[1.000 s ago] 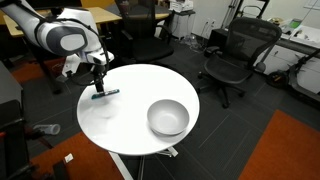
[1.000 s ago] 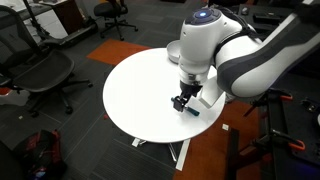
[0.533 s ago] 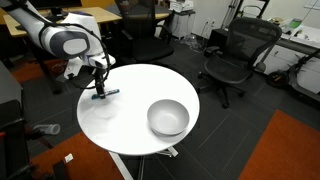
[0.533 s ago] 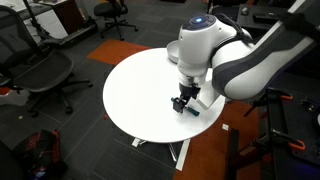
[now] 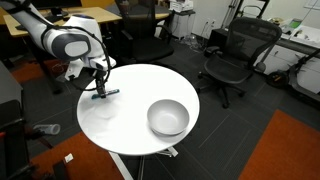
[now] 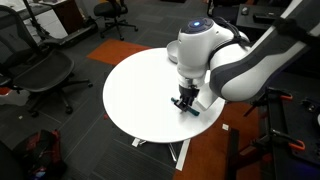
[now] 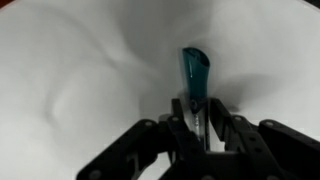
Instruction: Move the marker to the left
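Observation:
The marker [image 7: 194,70], a thin dark stick with a teal-blue end, lies on the round white table [image 5: 125,130] near its edge. In the wrist view its dark part runs between the two fingers and the teal end sticks out beyond them. My gripper [image 7: 197,108] points straight down, its fingers closing on both sides of the marker. In both exterior views the gripper [image 5: 99,91] [image 6: 182,102] sits low on the tabletop, with the marker [image 5: 108,92] [image 6: 191,109] showing beside its fingertips.
A white bowl [image 5: 168,117] stands on the table away from the gripper. Black office chairs [image 5: 236,55] [image 6: 40,70] stand around the table [image 6: 140,85]. Desks fill the background, and an orange floor mat [image 5: 285,150] lies beside the table.
The fingers are closing around the marker; a second ago they stood wide apart around it. The arm has moved down a little and the marker has stayed where it was.

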You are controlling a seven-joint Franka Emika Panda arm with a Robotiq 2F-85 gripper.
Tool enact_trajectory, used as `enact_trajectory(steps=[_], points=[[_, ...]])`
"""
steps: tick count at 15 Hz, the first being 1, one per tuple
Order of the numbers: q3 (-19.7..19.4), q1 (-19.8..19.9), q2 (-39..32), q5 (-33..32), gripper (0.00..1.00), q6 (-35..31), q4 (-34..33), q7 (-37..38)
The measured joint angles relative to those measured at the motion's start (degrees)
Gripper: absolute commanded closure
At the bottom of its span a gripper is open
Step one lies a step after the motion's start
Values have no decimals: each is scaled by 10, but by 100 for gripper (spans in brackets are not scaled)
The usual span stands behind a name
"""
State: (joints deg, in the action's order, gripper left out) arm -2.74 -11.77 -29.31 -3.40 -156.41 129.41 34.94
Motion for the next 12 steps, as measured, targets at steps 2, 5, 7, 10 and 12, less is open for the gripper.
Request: enact_trajectory(steps=[2, 5, 7, 10, 12], points=[[0, 0, -1, 1, 97, 0, -1, 0], [0, 0, -2, 2, 95, 0, -2, -5], [5, 0, -1, 13, 95, 1, -5, -15], [6, -14, 11, 29, 95, 15, -22, -3], [-2, -33, 23, 30, 95, 50, -49, 41]])
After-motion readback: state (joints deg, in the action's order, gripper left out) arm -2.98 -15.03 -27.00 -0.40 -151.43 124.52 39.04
